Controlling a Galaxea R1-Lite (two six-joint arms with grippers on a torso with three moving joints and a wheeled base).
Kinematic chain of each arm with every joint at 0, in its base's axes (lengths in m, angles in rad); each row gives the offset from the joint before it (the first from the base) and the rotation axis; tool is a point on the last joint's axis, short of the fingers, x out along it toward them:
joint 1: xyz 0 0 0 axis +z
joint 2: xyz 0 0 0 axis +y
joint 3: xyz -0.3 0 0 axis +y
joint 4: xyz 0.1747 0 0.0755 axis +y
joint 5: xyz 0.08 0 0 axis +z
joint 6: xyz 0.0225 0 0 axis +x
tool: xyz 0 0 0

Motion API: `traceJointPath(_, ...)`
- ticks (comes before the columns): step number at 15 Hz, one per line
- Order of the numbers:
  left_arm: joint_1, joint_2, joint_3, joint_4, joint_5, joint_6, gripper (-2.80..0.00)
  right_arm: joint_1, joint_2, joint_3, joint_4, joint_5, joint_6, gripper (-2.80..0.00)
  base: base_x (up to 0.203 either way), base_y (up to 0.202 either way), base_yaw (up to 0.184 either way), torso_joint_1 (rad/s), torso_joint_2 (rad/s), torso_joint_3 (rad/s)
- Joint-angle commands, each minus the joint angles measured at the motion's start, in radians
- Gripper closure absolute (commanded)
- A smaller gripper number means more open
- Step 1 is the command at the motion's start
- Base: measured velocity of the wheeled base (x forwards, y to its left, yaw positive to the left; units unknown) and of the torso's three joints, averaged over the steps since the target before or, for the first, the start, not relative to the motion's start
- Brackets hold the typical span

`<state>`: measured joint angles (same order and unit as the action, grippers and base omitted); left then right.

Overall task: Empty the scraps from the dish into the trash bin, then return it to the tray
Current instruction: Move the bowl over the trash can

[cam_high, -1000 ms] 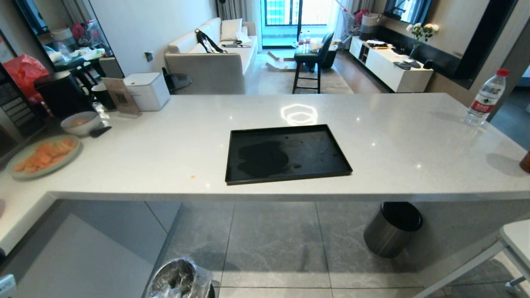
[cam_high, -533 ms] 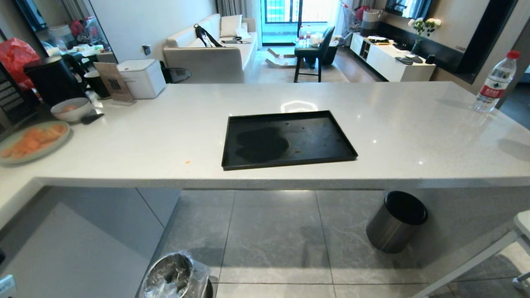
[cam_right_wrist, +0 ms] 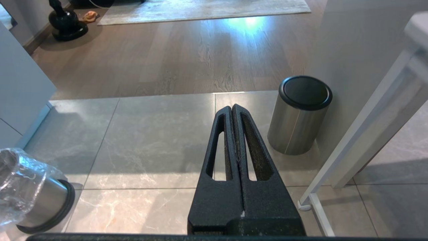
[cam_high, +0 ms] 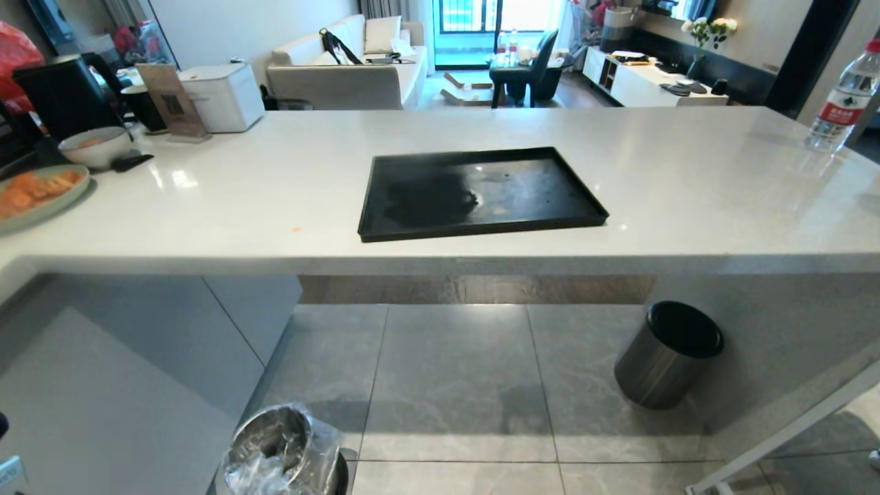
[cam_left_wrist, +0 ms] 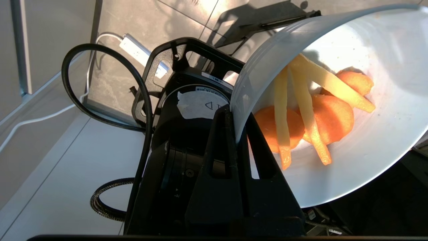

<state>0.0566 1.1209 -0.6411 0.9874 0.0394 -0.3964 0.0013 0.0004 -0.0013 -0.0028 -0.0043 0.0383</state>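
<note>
Left wrist view: left gripper [cam_left_wrist: 235, 117] clenched on the rim of the small glossy white dish [cam_left_wrist: 367, 110]
The tilted dish holds orange carrot slices and pale yellow stick scraps [cam_left_wrist: 307, 117]; right gripper [cam_right_wrist: 233, 112] closed, empty, above the floor

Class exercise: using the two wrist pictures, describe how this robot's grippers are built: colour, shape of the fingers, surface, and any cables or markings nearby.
Both the left gripper and the right gripper are matte black with a grainy surface. Each has two tapering, wedge-shaped fingers, each pierced by a long slot. In the left wrist view, a black cable loops beside a black round housing bearing a white label.
</note>
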Motion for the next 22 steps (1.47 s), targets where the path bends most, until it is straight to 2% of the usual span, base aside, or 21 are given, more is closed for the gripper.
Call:
traceJointPath(1, 0.0, 0.0, 0.0, 0.005, 0.001, -0.003, 0.0, 0.0, 0.001, 0.001, 0.0, 0.0, 0.0, 0.0, 0.0, 0.0, 0.0, -0.107, 0.49, 0.371)
traceJointPath(14, 0.0, -0.016, 0.001, 0.007, -0.003, -0.007, 0.0, 0.0, 0.001, 0.0, 0.0, 0.0, 0.002, 0.0, 0.0, 0.0, 0.0, -0.032, 0.43, 0.4)
traceJointPath(22, 0.0, -0.016, 0.001, 0.007, -0.004, -0.006, 0.0, 0.0, 0.001, 0.0, 0.0, 0.0, 0.002, 0.0, 0.0, 0.0, 0.0, 0.0, 0.0, 0.0)
